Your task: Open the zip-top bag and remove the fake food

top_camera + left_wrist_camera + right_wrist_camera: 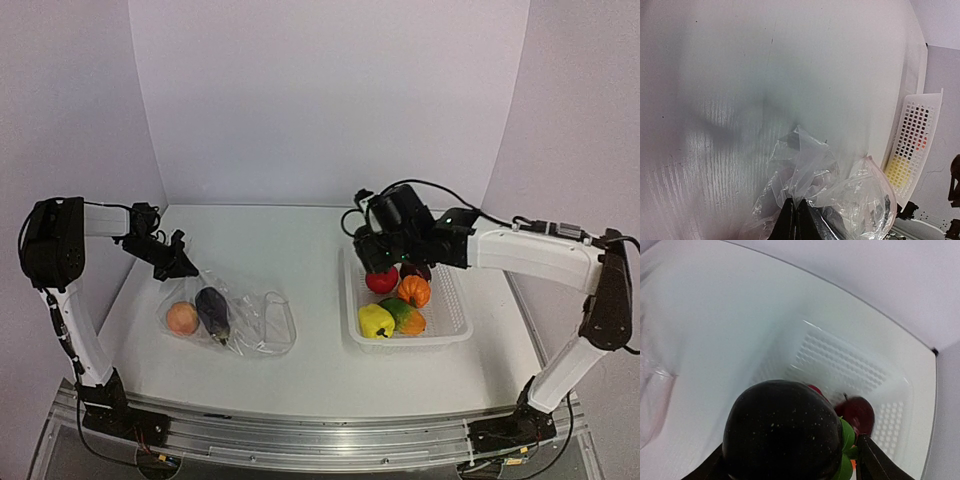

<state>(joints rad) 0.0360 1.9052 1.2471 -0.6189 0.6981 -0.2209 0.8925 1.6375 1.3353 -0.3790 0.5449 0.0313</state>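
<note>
The clear zip-top bag [245, 318] lies on the table at the left, its mouth gaping to the right. A peach-pink fruit [182, 318] and a dark purple eggplant [212, 312] are inside it. My left gripper [178, 264] is shut on the bag's far left corner; the left wrist view shows its closed gripper [796, 220] pinching crinkled plastic [810, 165]. My right gripper [376, 256] hangs over the white mesh basket [455, 335], shut on a dark purple round fruit with green leaves [782, 432], held between its fingers [872, 460].
The basket holds a red fruit [381, 281], an orange piece [414, 290], a yellow pepper [376, 321], a green-orange piece [405, 316] and a dark red apple [858, 413]. White walls close the back and sides. The basket also shows in the left wrist view [915, 145].
</note>
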